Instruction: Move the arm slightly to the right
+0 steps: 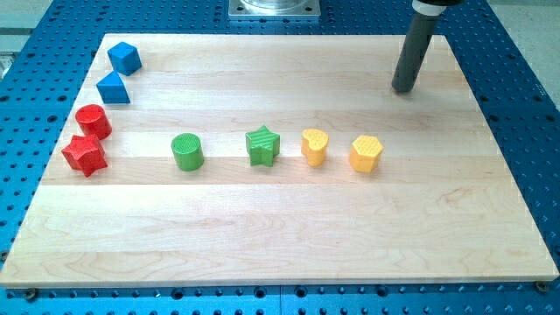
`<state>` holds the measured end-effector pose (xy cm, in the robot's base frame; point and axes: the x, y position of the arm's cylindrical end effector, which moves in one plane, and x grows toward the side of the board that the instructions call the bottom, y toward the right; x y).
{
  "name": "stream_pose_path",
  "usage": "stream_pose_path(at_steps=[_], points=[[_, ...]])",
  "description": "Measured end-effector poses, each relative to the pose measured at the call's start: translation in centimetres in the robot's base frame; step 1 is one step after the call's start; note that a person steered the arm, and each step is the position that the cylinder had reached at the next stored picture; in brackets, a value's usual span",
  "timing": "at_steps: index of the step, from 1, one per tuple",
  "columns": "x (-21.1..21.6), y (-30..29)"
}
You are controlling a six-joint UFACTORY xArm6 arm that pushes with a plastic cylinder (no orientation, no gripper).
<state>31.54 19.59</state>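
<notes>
Tip (pixel 403 88) rests low over bare table, beyond and right of yellow hexagon block (pixel 367 153)

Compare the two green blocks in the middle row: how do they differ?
The green cylinder is round with a flat circular top; the green star has points. The cylinder stands further to the view's left, the star beside the yellow heart. Both are green, in one row, and far from my tip.
</notes>
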Motion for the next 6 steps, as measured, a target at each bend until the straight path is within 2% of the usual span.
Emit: stream_pose_path(at_steps=[1, 3, 4, 5, 6], points=[[0.0, 0.0], [-0.1, -15.2], [-1.7, -13.3], [-0.6, -8.3], [0.0, 2.5]])
